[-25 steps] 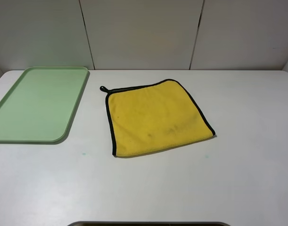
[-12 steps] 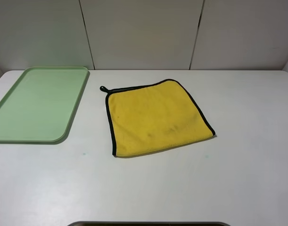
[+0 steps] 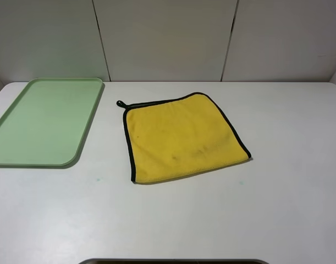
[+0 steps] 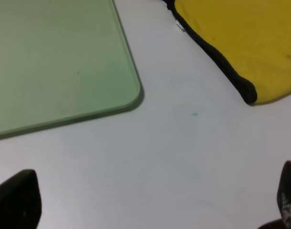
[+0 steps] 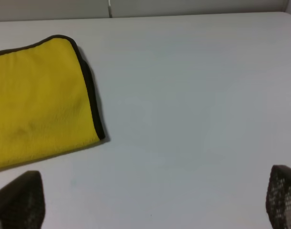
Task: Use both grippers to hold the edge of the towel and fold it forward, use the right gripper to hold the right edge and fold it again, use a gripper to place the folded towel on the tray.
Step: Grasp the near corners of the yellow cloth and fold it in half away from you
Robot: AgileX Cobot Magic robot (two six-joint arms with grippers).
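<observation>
Spread flat on the table (image 3: 288,209), about midway between its left and right edges and somewhat closer to the far edge: the towel (image 3: 184,137), two layers, already doubled over. Roughly square, so no real long axis, but turned a little: near edge (image 3: 192,172) slanted, its left corner closer to the near table edge than its right corner. Small corner loop (image 3: 120,103) at the far left corner of the cloth, pointing toward the tray (image 3: 44,124). Tray along the left table edge, up to the far left corner, just beside the towel but not touching it.

Neither arm visible from the high camera. Left gripper (image 4: 152,202) wide open, holding nothing, over the table close to the rounded near corner of the tray. Near left corner of the towel ahead of it and toward the table middle. Right gripper (image 5: 150,198) also wide open and empty, over the table on the right side. Near right corner of the towel ahead of it and toward the middle.

Judged from this: first fold of the task not started. Towel in front of both pairs of jaws and between them, so need to bring both forward and inward, one to each near corner. Probably a shorter way for the left one, because of the slant. Risk of uneven lifting.
</observation>
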